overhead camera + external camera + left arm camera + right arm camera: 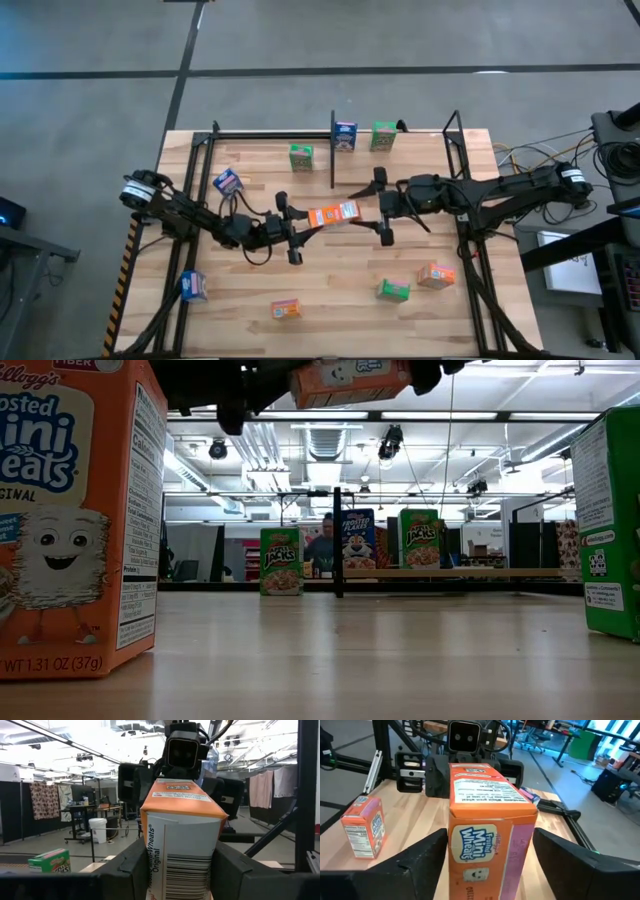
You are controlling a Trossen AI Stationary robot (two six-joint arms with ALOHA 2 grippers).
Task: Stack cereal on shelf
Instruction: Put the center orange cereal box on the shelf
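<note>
Looking down from the high view, an orange cereal box (334, 213) is seen pinched by the left gripper (291, 232) above mid-table, its far end lying between the spread fingers of the right gripper (384, 207). Beyond both grippers, the shelf (330, 134) carries cereal boxes. From the right wrist view, the box is flanked by that gripper's fingers (422, 851), gaps visible on both sides.

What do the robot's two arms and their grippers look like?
Both are dark, slender, jointed arms with loose black cables looped alongside them. The left gripper and the right gripper each have two blocky black fingers, and a square camera housing sits behind the right gripper's fingers.
</note>
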